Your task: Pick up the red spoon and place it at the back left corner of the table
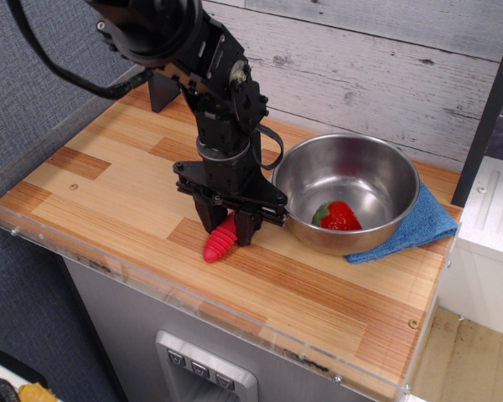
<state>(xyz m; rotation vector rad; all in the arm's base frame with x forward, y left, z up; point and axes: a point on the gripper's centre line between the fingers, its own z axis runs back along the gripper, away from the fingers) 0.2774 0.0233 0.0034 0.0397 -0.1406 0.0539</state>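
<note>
The red spoon [219,244] shows only its ribbed red handle, sticking out front-left from between my fingers with its end at or just above the table [109,167]. Its metal head is hidden behind the fingers. My gripper [227,229] points straight down near the table's front middle, with its black fingers shut on the spoon's upper handle. The gripper stands just left of the steel bowl.
A steel bowl [345,186] with a red strawberry [335,217] inside sits to the right on a blue cloth [421,221]. A black post [161,89] stands at the back left corner. A clear acrylic rim [67,244] edges the table.
</note>
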